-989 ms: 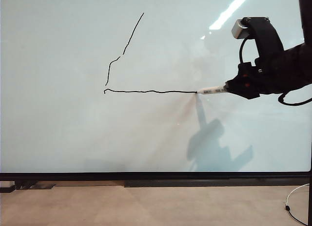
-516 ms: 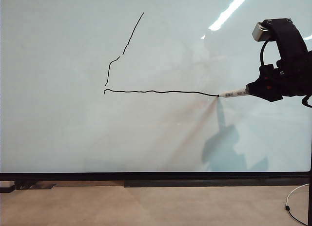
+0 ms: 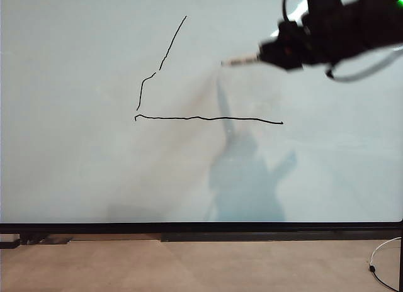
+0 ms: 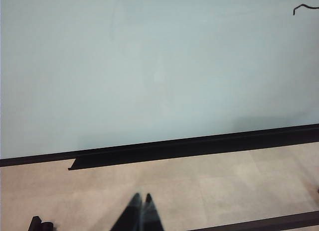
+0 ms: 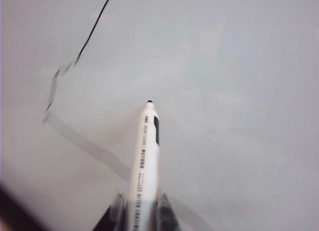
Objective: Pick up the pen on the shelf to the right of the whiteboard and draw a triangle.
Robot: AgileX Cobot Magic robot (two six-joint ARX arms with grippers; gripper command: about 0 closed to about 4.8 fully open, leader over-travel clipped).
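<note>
Right gripper (image 3: 263, 56), clamped on pen (image 3: 240, 61) near whiteboard (image 3: 75, 179) top edge for triangle's (image 3: 189, 118) missing side; left gripper (image 4: 141, 203) closed, idle below bottom frame.

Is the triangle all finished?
No, the triangle has only a left side and a bottom line; nothing joins its top to the bottom line's right end.

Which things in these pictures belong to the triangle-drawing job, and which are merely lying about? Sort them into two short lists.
Part of the job:
- pen, clamped in the right gripper
- whiteboard
- triangle, two sides drawn, the third missing

Just lying about:
- left gripper, shut, low above the floor
- white cable on the floor
- black bracket under the frame
</note>
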